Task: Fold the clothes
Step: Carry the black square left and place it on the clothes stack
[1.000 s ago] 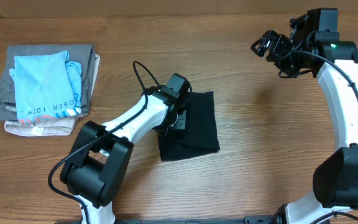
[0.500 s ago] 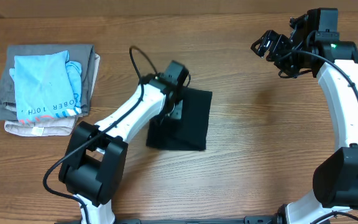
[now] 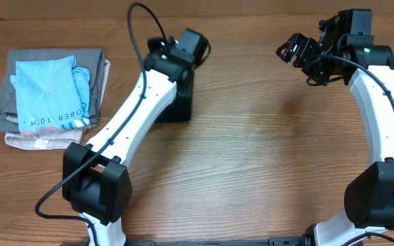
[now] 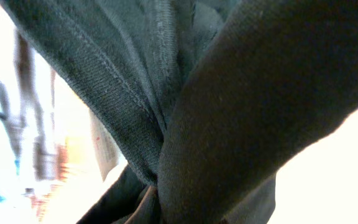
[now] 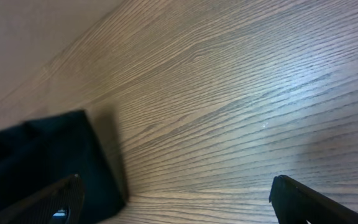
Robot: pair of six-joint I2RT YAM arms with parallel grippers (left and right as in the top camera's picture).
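Note:
A black garment point(image 3: 178, 104) hangs bunched under my left gripper point(image 3: 184, 60) near the table's far side, left of centre. In the left wrist view the black fabric point(image 4: 229, 124) fills the frame and gathers into the jaws, hiding the fingers; the gripper is shut on it. My right gripper point(image 3: 294, 49) is open and empty at the far right, held above the table. In the right wrist view its fingers point(image 5: 176, 202) are spread wide over bare wood, and the black garment point(image 5: 42, 155) shows at the lower left.
A stack of folded clothes lies at the far left: a light-blue shirt with dark lettering point(image 3: 50, 92) on top of grey point(image 3: 9, 102) and beige point(image 3: 43, 141) garments. The wooden table point(image 3: 265, 157) extends between the arms.
My left arm has carried the black garment from the table's middle up and toward the far left; the cloth went from a flat folded square to a bunched, hanging shape. The right arm has not moved.

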